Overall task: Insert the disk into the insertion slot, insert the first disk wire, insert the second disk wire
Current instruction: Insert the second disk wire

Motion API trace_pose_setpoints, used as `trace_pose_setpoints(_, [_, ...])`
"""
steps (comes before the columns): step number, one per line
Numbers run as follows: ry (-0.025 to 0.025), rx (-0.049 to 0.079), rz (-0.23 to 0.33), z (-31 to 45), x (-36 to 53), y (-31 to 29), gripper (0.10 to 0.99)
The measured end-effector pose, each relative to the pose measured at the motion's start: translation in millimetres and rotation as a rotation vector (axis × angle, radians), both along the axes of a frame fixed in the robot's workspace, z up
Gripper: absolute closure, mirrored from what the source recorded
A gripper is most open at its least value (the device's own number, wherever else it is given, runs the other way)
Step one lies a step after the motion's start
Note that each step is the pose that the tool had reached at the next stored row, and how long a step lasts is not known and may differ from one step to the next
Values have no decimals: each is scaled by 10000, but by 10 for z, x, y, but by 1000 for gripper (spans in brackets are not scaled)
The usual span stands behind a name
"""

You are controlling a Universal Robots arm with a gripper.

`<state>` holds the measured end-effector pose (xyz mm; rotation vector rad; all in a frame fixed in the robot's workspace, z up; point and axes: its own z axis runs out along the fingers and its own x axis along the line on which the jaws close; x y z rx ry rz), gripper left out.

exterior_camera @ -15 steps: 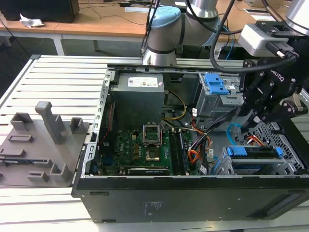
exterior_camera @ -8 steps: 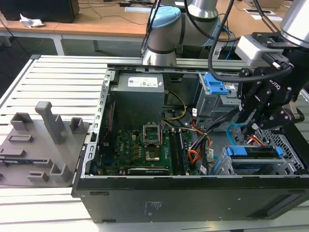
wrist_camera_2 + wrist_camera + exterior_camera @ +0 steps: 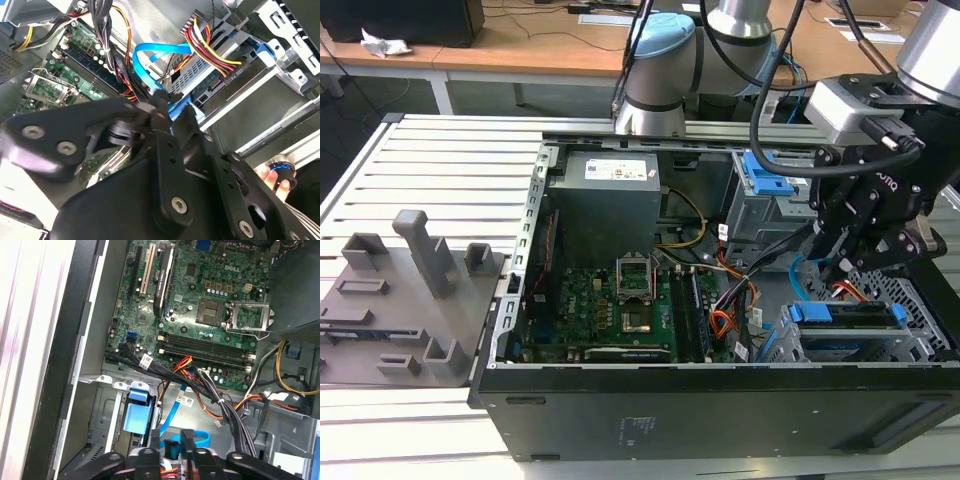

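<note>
Between the two black fingers of the gripper (image 3: 172, 440) sits the dark plug of the second disk wire (image 3: 172, 412), a thin light-blue flat cable; in both wrist views the jaws stand about half open with the plug end between them, closing but not yet closed on it. From the plug the cable (image 3: 150, 52) rises and curls in a loop above the fingertips, passing near a bundle of red, orange and yellow wires (image 3: 212, 47). Just beside the gripper, in the first wrist view, the blue carrier of the disk (image 3: 136, 415) lies already seated in the insertion slot (image 3: 107, 412), a low grey sheet-metal cage. In the exterior view the disk (image 3: 845, 315) shows as a blue-edged slab in the perforated cage (image 3: 920, 320) at the exterior view's right, with the gripper (image 3: 840, 262) hanging just above and behind it. The arm (image 3: 880, 120) reaches down into the open computer case (image 3: 720, 400) from the upper right of the exterior view, its wrist tilted so the fingers point down toward the drive area. Beyond lie the green motherboard (image 3: 610, 305) and the grey power supply (image 3: 605, 195).
</note>
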<state>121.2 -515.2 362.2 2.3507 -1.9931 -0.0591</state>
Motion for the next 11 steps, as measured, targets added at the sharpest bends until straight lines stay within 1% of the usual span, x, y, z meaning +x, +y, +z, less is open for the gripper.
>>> trace_pose_setpoints(1, [0, -1, 0, 0, 0, 0, 871])
trace_pose_setpoints(2, [-1, -3, 0, 0, 0, 0, 922])
trace_pose_setpoints(6, [-1, -7, 0, -1, 0, -5, 922])
trace_pose_setpoints(7, [0, -8, -1, 0, -1, -34, 922])
trace_pose_setpoints(11, [0, -8, -1, -1, 0, -184, 922])
